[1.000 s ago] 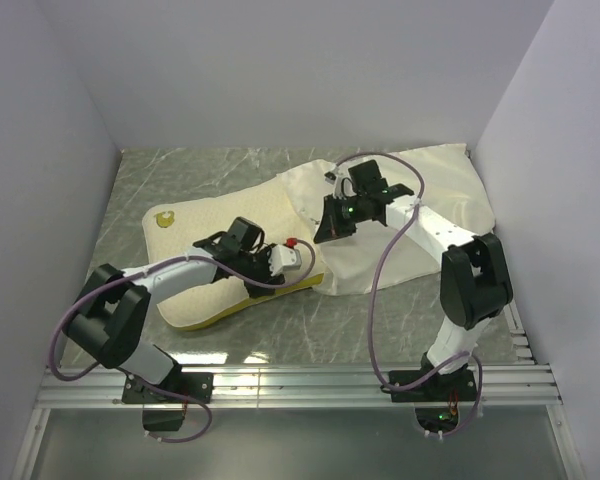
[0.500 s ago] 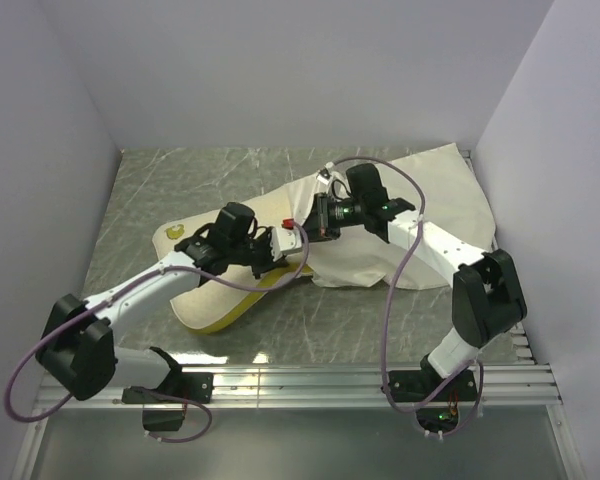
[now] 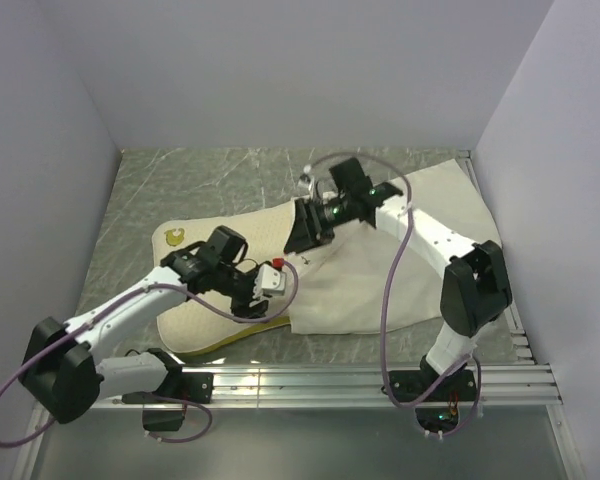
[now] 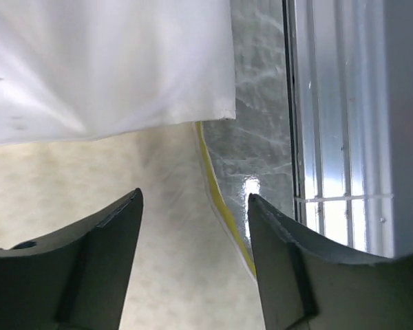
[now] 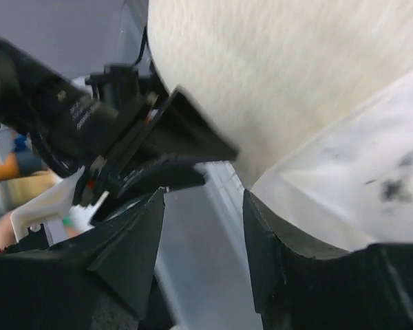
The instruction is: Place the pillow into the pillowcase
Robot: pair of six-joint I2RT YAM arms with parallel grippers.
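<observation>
Your plump cream yellow-edged pillow (image 3: 195, 320) should squash, so pinch a corner; the limp cream fabric pillowcase (image 3: 380, 280) likely slips. Left claw (image 4: 193, 227) and right claw (image 5: 203, 227) gape empty.

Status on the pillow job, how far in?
Done: the pillowcase edge lies over one end of the pillow. In hand: nothing; left fingers and right fingers are open at that edge. Left: most of the pillow, yellow band included, is outside and needs pushing in.
</observation>
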